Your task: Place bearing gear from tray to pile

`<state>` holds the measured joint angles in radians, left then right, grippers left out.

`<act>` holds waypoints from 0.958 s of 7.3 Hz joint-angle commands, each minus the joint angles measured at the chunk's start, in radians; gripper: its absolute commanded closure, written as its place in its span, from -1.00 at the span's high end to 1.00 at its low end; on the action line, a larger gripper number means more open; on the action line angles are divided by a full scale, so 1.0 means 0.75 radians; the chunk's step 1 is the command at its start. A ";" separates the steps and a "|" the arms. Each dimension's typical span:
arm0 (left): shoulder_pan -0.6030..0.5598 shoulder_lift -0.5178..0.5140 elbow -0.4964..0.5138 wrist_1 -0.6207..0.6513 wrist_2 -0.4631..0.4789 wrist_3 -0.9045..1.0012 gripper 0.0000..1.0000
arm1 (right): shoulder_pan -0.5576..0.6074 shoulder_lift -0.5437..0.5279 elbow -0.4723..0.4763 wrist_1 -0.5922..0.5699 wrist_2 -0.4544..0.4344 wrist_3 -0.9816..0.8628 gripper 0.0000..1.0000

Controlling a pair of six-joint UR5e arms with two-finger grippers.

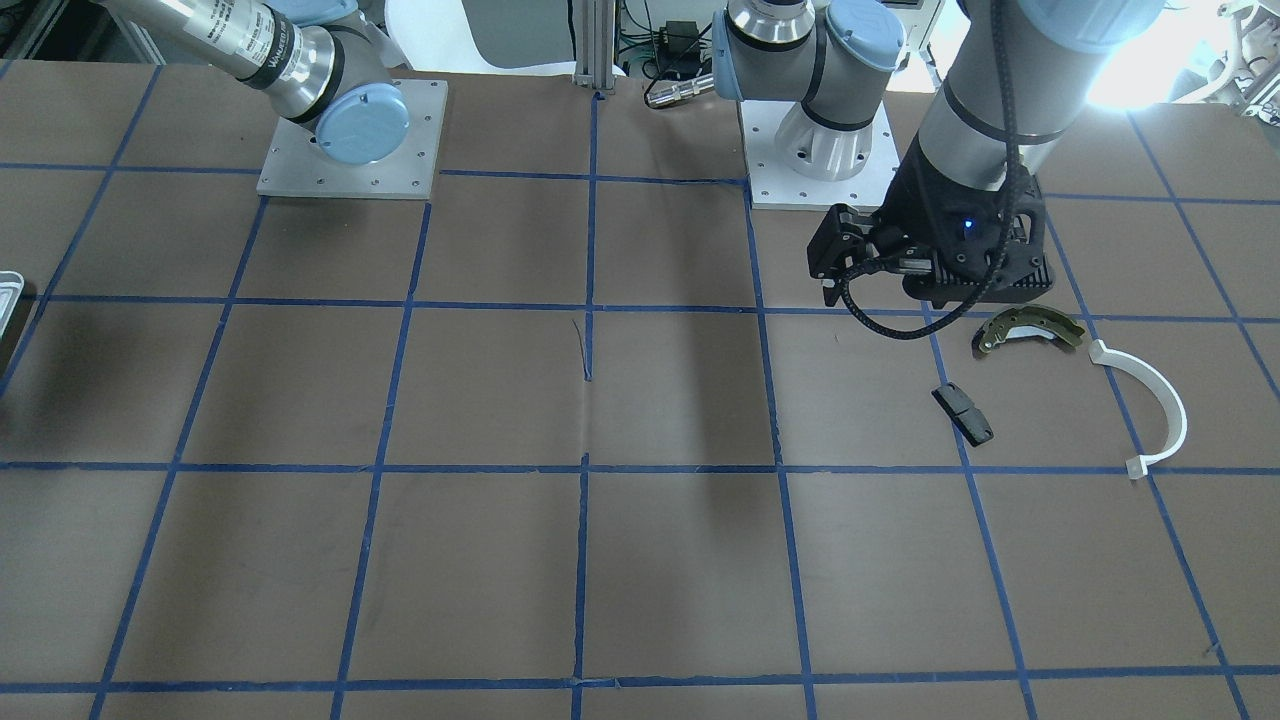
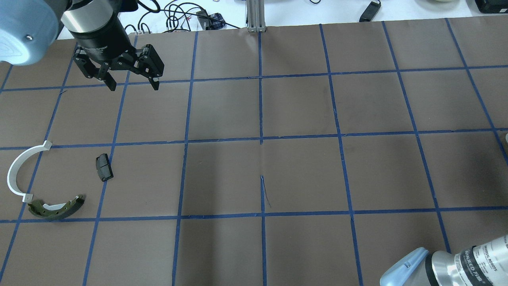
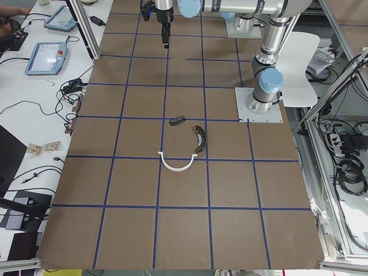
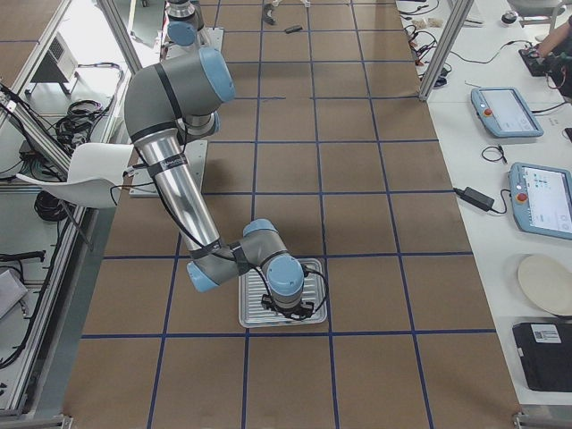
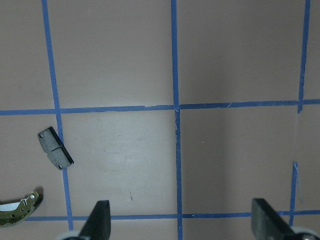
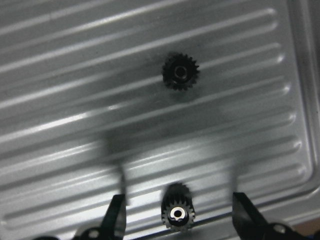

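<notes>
In the right wrist view, two small dark bearing gears lie on the ribbed silvery tray (image 6: 60, 100). One gear (image 6: 180, 72) is further in; the other (image 6: 177, 212) sits between the fingers of my right gripper (image 6: 180, 220), which is open and not touching it. The exterior right view shows that gripper (image 4: 290, 308) low over the tray (image 4: 255, 308). The pile is an olive brake shoe (image 2: 55, 208), a white half-ring (image 2: 18, 174) and a black block (image 2: 104, 167). My left gripper (image 2: 133, 81) is open and empty, high above the table beyond the pile.
The table is brown paper with a blue tape grid. The tray's edge shows at the left border of the front-facing view (image 1: 8, 290). Both arm bases stand on metal plates (image 1: 350, 140). Operator tablets and cables lie beside the table (image 4: 536, 197).
</notes>
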<state>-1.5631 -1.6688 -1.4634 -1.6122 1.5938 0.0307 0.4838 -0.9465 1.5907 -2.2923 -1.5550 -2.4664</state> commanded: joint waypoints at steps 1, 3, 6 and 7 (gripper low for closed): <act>0.000 0.000 0.000 0.000 0.000 0.000 1.00 | -0.001 0.002 0.000 -0.014 0.001 -0.019 -0.02; 0.000 0.002 0.000 0.000 0.000 0.000 1.00 | -0.001 0.002 0.002 -0.010 -0.009 -0.005 -0.50; 0.000 0.002 0.000 0.000 0.000 0.000 1.00 | 0.003 -0.077 0.000 0.070 -0.019 0.087 -0.73; 0.000 0.002 0.000 0.000 0.000 0.000 1.00 | 0.011 -0.179 -0.014 0.218 -0.009 0.233 -0.72</act>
<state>-1.5632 -1.6675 -1.4634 -1.6122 1.5938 0.0307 0.4865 -1.0030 1.5884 -2.2303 -1.5673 -2.3970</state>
